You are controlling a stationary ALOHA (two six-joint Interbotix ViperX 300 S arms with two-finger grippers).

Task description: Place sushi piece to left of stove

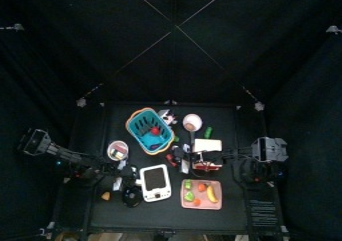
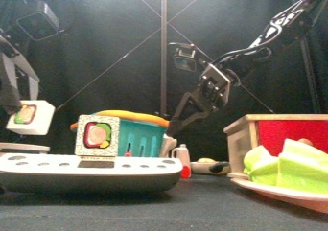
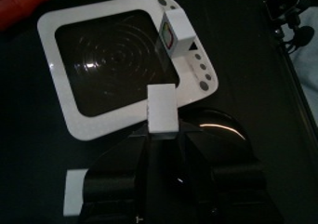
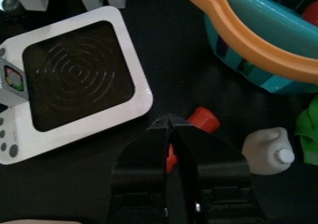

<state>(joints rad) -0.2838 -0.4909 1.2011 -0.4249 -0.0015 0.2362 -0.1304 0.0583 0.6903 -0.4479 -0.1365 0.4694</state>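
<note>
Left pincer [image 3: 162, 139] pinching sushi piece [image 3: 161, 109] over stove [image 3: 121, 65] | right pincer [image 4: 172, 135] pressed together

stove [image 3: 118, 65]: smooth white plastic, glossy ridged dark top | basket [image 4: 267, 32]: shiny teal plastic | table [image 4: 187, 79]: matt black

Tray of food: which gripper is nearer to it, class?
Right. The right gripper hangs just behind the tray; the left gripper, holding sushi, is on the stove's far side.
</note>
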